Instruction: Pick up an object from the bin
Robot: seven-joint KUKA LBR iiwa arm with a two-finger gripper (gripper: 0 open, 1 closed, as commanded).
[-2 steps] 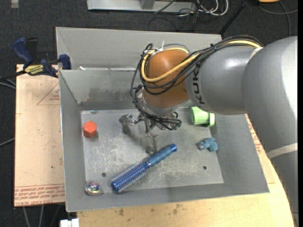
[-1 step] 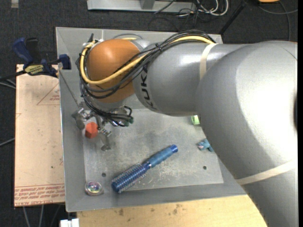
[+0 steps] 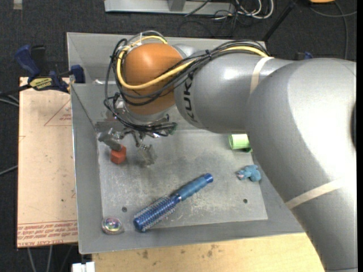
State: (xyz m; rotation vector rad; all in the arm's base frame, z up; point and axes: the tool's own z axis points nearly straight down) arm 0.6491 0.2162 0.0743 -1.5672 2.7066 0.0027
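My gripper (image 3: 131, 148) hangs low over the left part of the bin, under the orange dome, with its two fingers spread apart and nothing between them. A small red-orange block (image 3: 117, 155) lies on the bin floor right at the tip of the left finger (image 3: 115, 143), touching or nearly touching it. The right finger (image 3: 147, 153) stands on bare floor a little to the right of the block.
A blue hairbrush (image 3: 173, 203) lies slanted across the front middle. A round shiny trinket (image 3: 112, 225) sits in the front left corner. A green block (image 3: 239, 141) and a small light-blue toy (image 3: 248, 174) lie at the right, next to the arm.
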